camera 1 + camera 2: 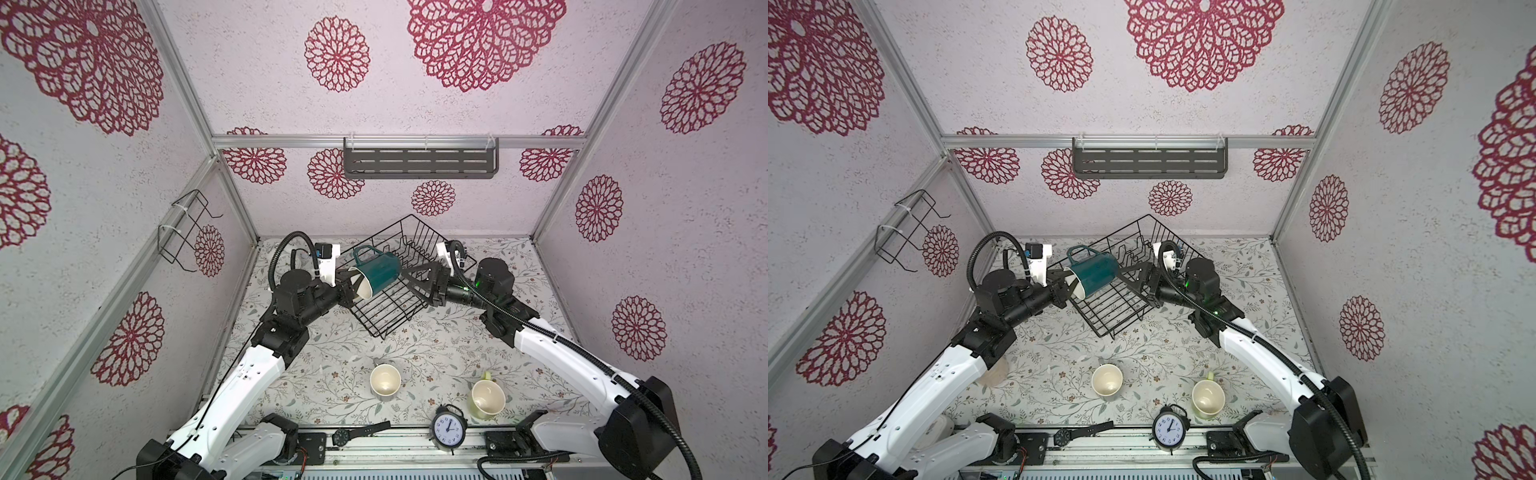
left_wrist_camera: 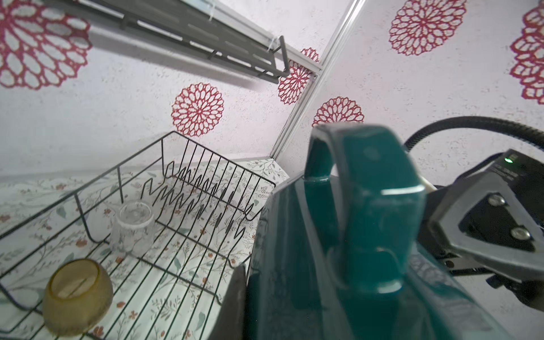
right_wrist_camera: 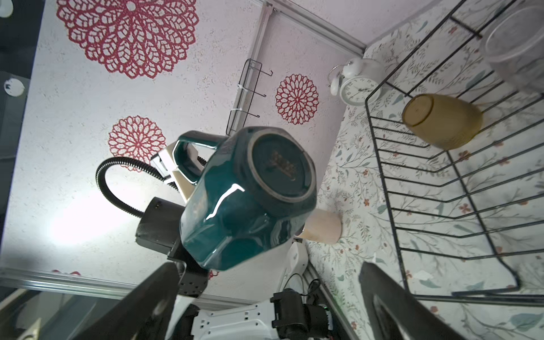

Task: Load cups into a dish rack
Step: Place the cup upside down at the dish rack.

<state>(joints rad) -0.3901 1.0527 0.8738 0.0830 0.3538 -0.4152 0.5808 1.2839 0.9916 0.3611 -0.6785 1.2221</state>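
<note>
My left gripper [image 1: 352, 286] is shut on the rim of the dark teal mug [image 1: 379, 270] [image 2: 338, 235] and holds it tilted in the air over the dish rack [image 1: 390, 318] [image 2: 176, 250], base toward the right arm. Just beyond that base my right gripper [image 1: 409, 281] [image 3: 268, 270] stands open and touches nothing. An amber tumbler [image 2: 78, 297] and a clear glass [image 2: 132, 229] sit upside down in the rack. A grey mug [image 1: 385, 381] and a pale yellow-green mug [image 1: 487, 399] stand upright near the table's front. A pink mug [image 1: 994, 372] shows partly under the left arm.
A black alarm clock [image 1: 449, 430] and a wristwatch [image 1: 353, 434] lie at the front edge. A white alarm clock [image 3: 356, 85] stands behind the rack's far left corner. A dark slotted shelf [image 1: 419, 160] hangs on the back wall, a wire bracket [image 1: 187, 228] on the left wall.
</note>
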